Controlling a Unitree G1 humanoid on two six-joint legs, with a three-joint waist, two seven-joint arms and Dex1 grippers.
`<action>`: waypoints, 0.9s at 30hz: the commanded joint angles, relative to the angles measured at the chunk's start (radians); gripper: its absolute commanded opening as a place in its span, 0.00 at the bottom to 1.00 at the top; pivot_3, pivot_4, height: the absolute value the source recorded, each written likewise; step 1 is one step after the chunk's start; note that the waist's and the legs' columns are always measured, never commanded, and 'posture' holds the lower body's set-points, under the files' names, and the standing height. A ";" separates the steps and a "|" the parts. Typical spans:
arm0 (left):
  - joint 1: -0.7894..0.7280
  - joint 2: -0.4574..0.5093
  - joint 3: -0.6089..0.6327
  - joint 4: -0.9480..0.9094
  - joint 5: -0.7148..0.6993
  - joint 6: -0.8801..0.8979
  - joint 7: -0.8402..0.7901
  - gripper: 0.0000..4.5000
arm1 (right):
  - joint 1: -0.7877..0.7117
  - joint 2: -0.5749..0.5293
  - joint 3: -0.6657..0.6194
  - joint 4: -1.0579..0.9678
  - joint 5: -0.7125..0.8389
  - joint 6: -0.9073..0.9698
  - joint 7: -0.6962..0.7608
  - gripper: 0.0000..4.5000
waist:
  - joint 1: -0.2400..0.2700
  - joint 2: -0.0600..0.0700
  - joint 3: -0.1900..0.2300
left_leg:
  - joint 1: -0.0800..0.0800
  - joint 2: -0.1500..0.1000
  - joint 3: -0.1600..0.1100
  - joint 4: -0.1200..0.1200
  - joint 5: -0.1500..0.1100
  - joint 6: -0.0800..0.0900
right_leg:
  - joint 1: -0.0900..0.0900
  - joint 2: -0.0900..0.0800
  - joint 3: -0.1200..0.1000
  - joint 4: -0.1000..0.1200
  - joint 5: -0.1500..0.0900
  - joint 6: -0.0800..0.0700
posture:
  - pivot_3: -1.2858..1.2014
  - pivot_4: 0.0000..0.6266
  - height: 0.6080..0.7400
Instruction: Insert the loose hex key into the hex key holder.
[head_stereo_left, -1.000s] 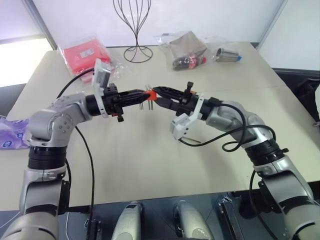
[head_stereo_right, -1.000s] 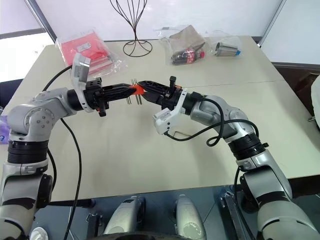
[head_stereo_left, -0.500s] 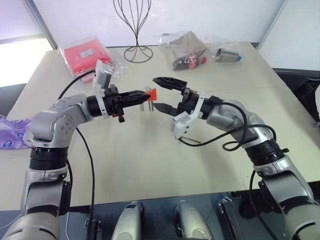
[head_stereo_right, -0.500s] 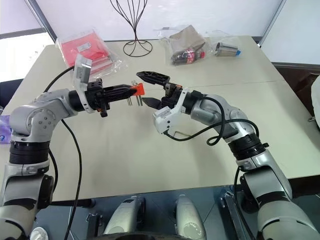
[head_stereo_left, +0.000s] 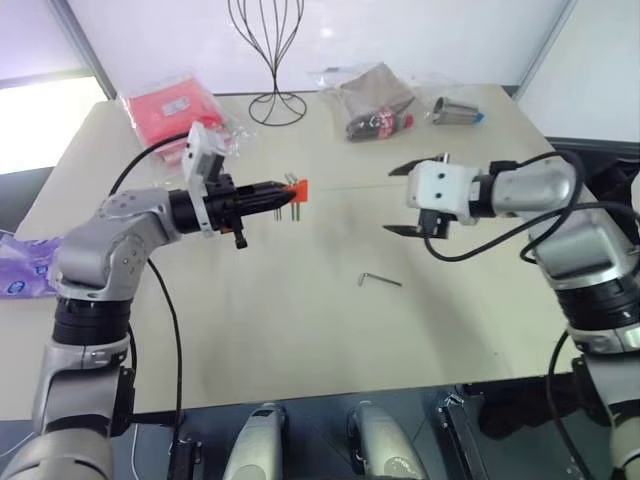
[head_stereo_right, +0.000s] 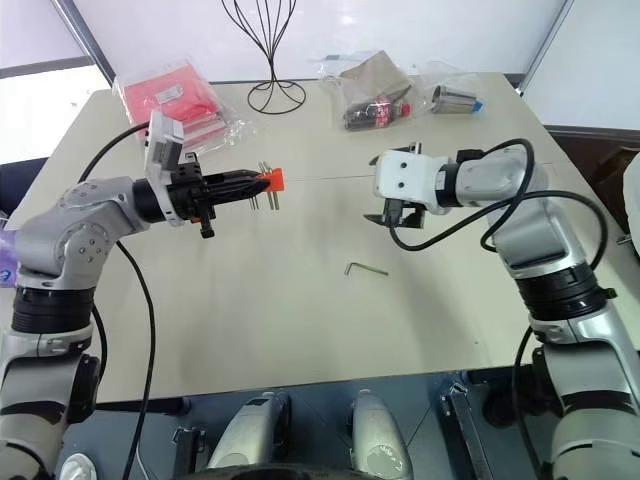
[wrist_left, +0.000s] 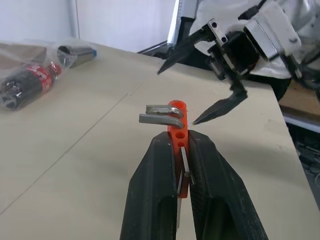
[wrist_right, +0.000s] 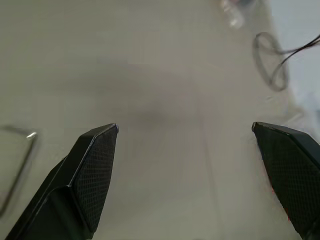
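Above counter (head_stereo_left: 250, 330), left side: left pincer (head_stereo_left: 288, 192) clamped on holder (head_stereo_left: 299, 188), held level in the air, short keys jutting from one side; unchanged from a second ago.

Right side: right pincer (head_stereo_left: 405, 198) spread wide, empty, now well apart from holder; a second ago closed up against holder's tip, half a second ago opening beside it. Withdrawn toward robot's right since then.

Centre of counter, between the arms and nearer the robot: hex key (head_stereo_left: 380, 280) lying flat and loose, touched by nothing. Also glimpsed at the edge of right wrist view (wrist_right: 17, 167).

Far edge: red packets (head_stereo_left: 170, 105), wire stand (head_stereo_left: 272, 60), bagged items (head_stereo_left: 375, 100).

Status, judged: key not yet in holder; insertion not begun. Right pincer freed by the let-go, so likely next call a reach down to the key and a pinch on its long leg, then alignment with a free hole in holder.
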 joint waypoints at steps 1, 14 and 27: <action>0.011 0.008 0.022 -0.051 -0.001 -0.026 0.007 0.00 | -0.001 -0.018 0.003 -0.065 0.090 0.140 0.105 0.99 | -0.002 0.000 0.000 | 0.000 0.000 0.000 0.000 0.000 0.000 | 0.000 0.000 0.000 0.000 0.000 0.000 | 0.52 0.24 1.00; 0.071 0.016 0.039 -0.121 -0.017 -0.019 0.059 0.00 | -0.012 0.095 0.188 -0.016 0.031 0.487 0.030 0.99 | 0.002 0.000 0.000 | -0.001 0.000 0.000 0.002 0.000 0.000 | 0.000 0.000 0.000 0.000 0.000 0.000 | 0.52 0.24 1.00; 0.110 0.037 0.055 -0.188 -0.039 0.016 0.101 0.00 | -0.038 0.168 0.237 0.217 -0.011 0.438 -0.028 0.99 | 0.000 0.000 0.000 | -0.001 0.000 0.000 0.002 0.000 0.000 | 0.000 0.000 -0.001 0.000 0.000 0.000 | 0.52 0.24 1.00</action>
